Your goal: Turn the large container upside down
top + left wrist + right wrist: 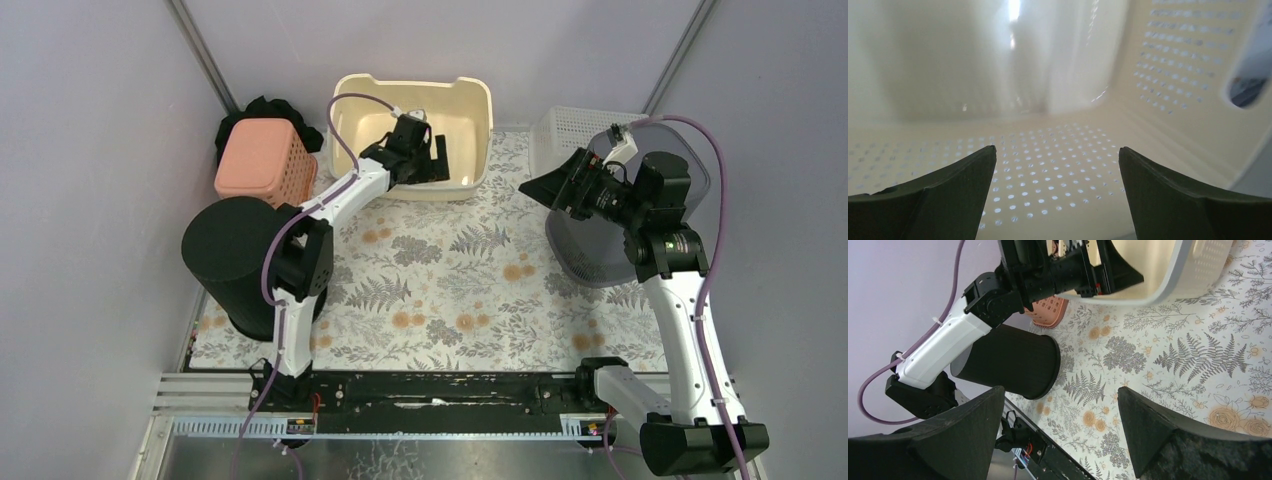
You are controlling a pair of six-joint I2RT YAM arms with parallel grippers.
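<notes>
A table covered with a floral-patterned cloth [450, 290] is seen, and the large cream plastic tub with perforated walls [478, 120] stands upright at its far centre edge, mouth up. The tub is judged to be light, stiff and rather smooth, so slipping is to be expected on a flat wall. A hold is better taken on the rolled rim or at the oval handle slot [1245, 90], from where it could be tipped over.

A black cylindrical bin [235, 260] is seen near left, a grey translucent bin [590, 255] at the right, a pink slotted basket [262, 160] far left and a white lattice basket [570, 130] far right.

The left gripper [425, 170] is reached into the tub by its near wall, its jaws spread wide with nothing between them. Whether the wall is touched cannot be told. The right gripper [545, 185] is held above the cloth, spread wide and empty.
</notes>
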